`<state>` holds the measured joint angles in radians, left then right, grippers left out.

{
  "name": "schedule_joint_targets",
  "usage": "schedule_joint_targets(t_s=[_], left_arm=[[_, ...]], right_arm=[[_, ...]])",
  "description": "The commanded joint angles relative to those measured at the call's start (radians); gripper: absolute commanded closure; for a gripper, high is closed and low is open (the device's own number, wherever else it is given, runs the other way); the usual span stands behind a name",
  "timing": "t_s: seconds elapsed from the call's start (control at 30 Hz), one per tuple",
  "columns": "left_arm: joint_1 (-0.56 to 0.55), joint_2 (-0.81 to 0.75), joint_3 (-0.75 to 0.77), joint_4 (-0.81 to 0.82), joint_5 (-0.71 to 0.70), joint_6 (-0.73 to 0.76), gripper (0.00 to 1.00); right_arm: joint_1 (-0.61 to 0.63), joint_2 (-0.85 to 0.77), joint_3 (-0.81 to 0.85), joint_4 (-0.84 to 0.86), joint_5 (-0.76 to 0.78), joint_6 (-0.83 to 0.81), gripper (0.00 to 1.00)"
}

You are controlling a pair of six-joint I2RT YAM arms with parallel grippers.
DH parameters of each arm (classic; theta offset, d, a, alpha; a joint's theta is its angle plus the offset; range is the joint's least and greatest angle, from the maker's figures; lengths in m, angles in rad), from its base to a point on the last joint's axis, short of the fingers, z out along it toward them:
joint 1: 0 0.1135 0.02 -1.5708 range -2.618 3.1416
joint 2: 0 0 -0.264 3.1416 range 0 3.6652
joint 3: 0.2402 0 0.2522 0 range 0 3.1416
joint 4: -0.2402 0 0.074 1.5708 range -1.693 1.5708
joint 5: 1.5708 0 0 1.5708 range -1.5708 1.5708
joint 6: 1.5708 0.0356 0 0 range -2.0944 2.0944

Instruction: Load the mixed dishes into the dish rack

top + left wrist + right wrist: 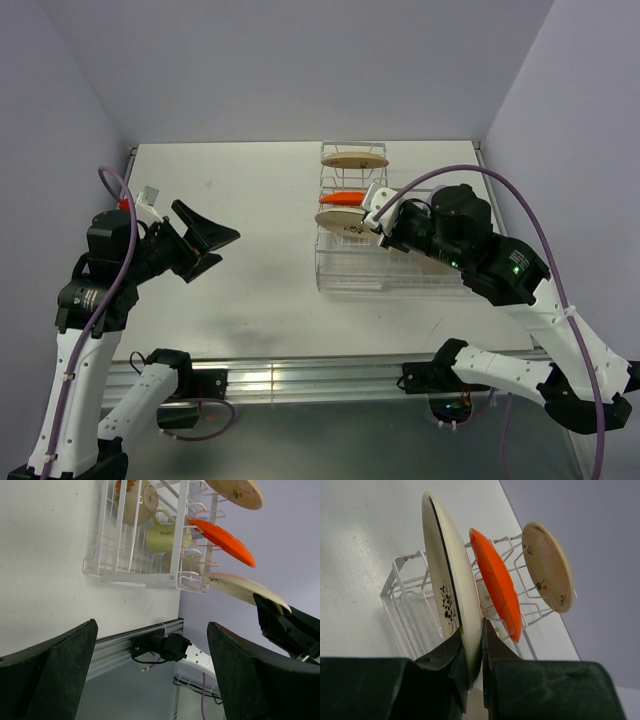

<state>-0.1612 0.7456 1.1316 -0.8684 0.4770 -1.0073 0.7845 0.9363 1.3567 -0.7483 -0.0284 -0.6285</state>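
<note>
Three plates are seen edge-up along the slot row of the clear wire dish rack point(345, 272), at the right of the table point(230, 190): a tan round plate point(354, 159) farthest, an orange plastic plate point(345, 198) in the middle, and a cream-yellow floral saucer point(445, 565) nearest. The saucer's rim is pinched by the right gripper point(480, 635), jaws clamped on it; whether it is seated cannot be told. A pale yellow-green cup point(162, 535) and an off-white floral bowl point(135, 502) are seen in the basket section. The left gripper point(151, 625) is spread wide, empty, well apart from the rack.
</note>
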Motion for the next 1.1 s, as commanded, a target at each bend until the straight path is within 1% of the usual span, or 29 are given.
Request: schedule_joint_targets(t_s=[0.0, 0.2, 0.43, 0.53, 0.7, 0.83, 0.87, 0.9, 0.97, 1.0, 1.07], left_arm=[[0.002, -0.009, -0.009, 0.035, 0.011, 0.013, 0.03], [0.002, -0.009, -0.027, 0.049, 0.018, 0.006, 0.03], [0.002, -0.017, -0.033, 0.046, 0.012, 0.003, 0.03], [0.002, -0.022, -0.033, 0.037, 0.011, 0.004, 0.03], [0.002, -0.022, -0.032, 0.029, 0.008, 0.007, 0.03], [0.002, -0.017, -0.036, 0.032, 0.012, 0.006, 0.03], [0.002, -0.017, -0.036, 0.032, 0.014, 0.006, 0.03], [0.002, -0.017, -0.036, 0.035, 0.018, 0.006, 0.03], [0.002, -0.017, -0.041, 0.043, 0.025, 0.006, 0.03], [0.002, -0.017, -0.041, 0.042, 0.025, 0.006, 0.03], [0.002, -0.018, -0.039, 0.037, 0.020, 0.009, 0.03]], right_arm=[[-0.008, 0.009, 0.082, 0.049, -0.042, -0.031, 1.00], [-0.021, 0.016, 0.053, 0.052, -0.025, -0.080, 1.00], [-0.117, -0.002, -0.063, 0.092, -0.105, -0.143, 1.00], [-0.143, -0.004, -0.065, 0.096, -0.137, -0.169, 1.00], [-0.151, 0.018, -0.056, 0.084, -0.171, -0.191, 1.00], [-0.151, 0.047, -0.033, 0.073, -0.214, -0.165, 1.00], [-0.152, 0.053, -0.028, 0.072, -0.231, -0.136, 1.00], [-0.153, 0.058, -0.025, 0.069, -0.237, -0.128, 0.96], [-0.153, 0.067, -0.021, 0.063, -0.243, -0.117, 0.81], [-0.151, 0.068, -0.024, 0.057, -0.243, -0.117, 0.71], [-0.151, 0.061, -0.031, 0.063, -0.234, -0.117, 0.69]])
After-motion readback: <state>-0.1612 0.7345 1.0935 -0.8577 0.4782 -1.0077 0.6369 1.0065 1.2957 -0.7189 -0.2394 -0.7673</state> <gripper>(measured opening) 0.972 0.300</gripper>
